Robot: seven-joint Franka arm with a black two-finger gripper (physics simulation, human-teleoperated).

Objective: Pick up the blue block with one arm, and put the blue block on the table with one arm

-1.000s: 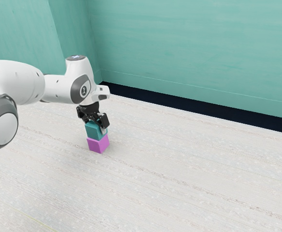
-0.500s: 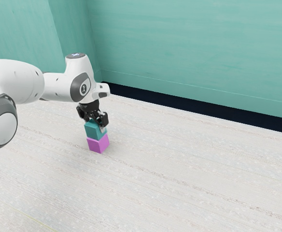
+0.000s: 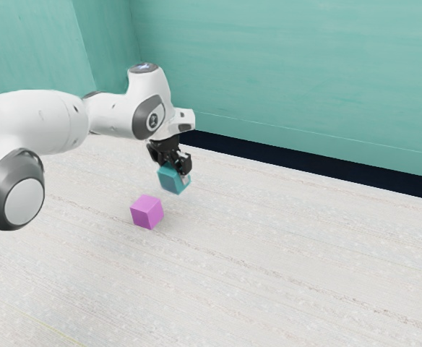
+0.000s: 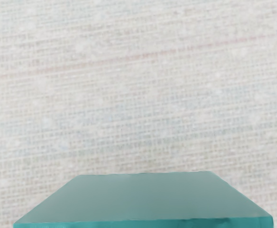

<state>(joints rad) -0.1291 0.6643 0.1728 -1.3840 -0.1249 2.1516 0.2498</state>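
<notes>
From the ext. view I've got the gripper (image 3: 175, 170) pinching the teal-blue block (image 3: 172, 181), one finger on each side, w/ the block tipped a bit. It looks to be up off the table (image 3: 290, 253), but how high is hard to tell. The purple-pink block (image 3: 147, 212) sits on the table at abt. 7 o'clock from the teal-blue one in that view, near it but apart. The white arm (image 3: 48, 123) comes in from 9 o'clock, & the green wall (image 3: 283, 65) is at 12, w/ a dark strip (image 3: 305, 165) along its foot.

The wrist cam gives me more of the block's flat, dull face & a thin, brighter edge, plus the table's weave & a thin red stripe (image 4: 148, 56) close up. The ext. view gives me the grip, the purple-pink block & the room.

Hard to make out: the far finger, mostly behind the teal-blue block. The arm is cut off at the ext. view's left edge, & the held block is cut off in the wrist cam.
</notes>
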